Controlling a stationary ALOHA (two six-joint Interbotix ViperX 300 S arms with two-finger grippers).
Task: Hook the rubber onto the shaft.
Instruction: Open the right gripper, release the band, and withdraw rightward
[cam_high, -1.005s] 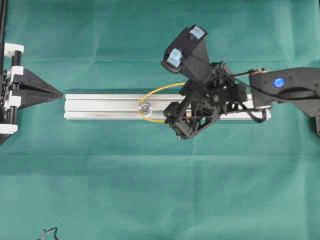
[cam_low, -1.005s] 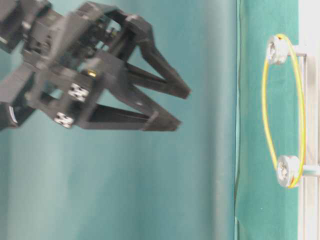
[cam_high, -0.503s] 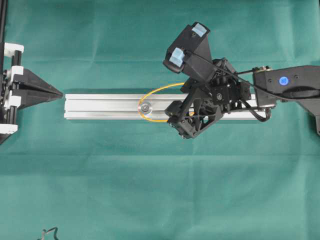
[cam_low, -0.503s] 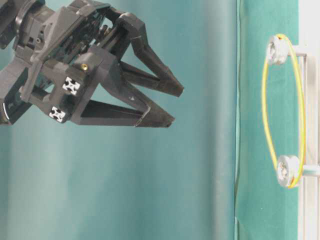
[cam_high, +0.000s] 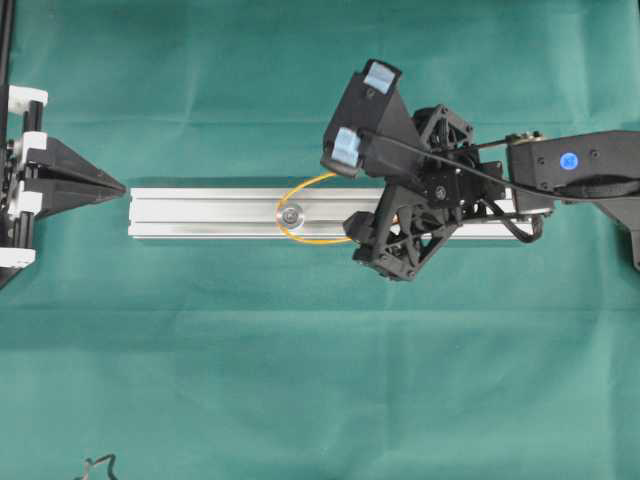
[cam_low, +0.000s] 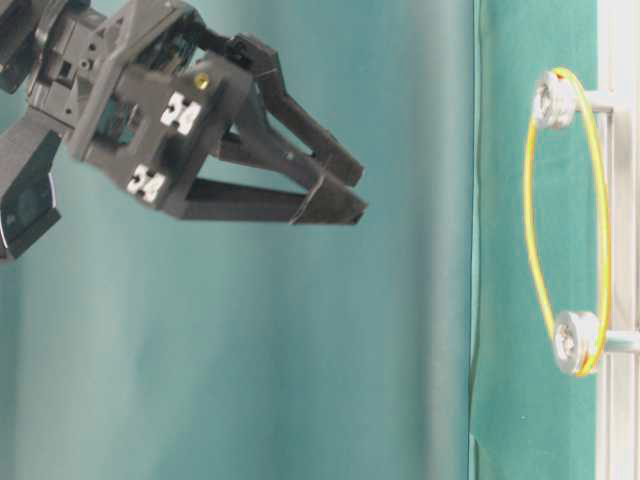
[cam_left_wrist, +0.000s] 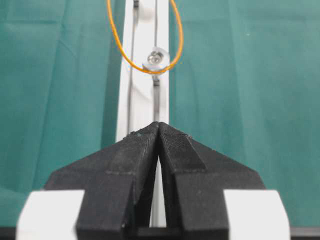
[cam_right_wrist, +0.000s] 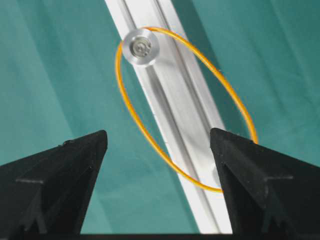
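Orange cord of the rubber (cam_high: 305, 212) is all we get from overhead, where only its left arc shows, curling round a silver shaft (cam_high: 290, 213) on the aluminium rail (cam_high: 200, 214); our right arm hides the rest. The table-level view gives us what the top view withholds: the whole loop (cam_low: 533, 240) runs round two shafts, one at the upper end (cam_low: 553, 98) and one at the lower (cam_low: 576, 342), and the right claw (cam_low: 335, 195) hangs in the air well clear of the rail. Our right wrist camera looks down between its two black fingers (cam_right_wrist: 60, 175), which stand wide apart with nothing held, and shows the band (cam_right_wrist: 140, 125) lying wider than the rail (cam_right_wrist: 175, 115) on both sides, its far end round the round-headed shaft (cam_right_wrist: 141, 48). The near end disappears beside the right finger, so we cannot see that shaft there.

Our left claw (cam_left_wrist: 159, 131) is pressed shut, tips meeting, empty, parked just off the rail's left end (cam_high: 132, 214) and in line with it; from its own camera the rail (cam_left_wrist: 145, 75) runs straight away with the loop (cam_left_wrist: 175, 40) beyond.

Green cloth covers the desk (cam_high: 300, 380). A dark frame (cam_high: 8, 40) stands at the left edge, and a small black scrap (cam_high: 95, 465) lies at the bottom left corner. Above and below the rail the cloth is open; over the rail's right half sits our right arm.
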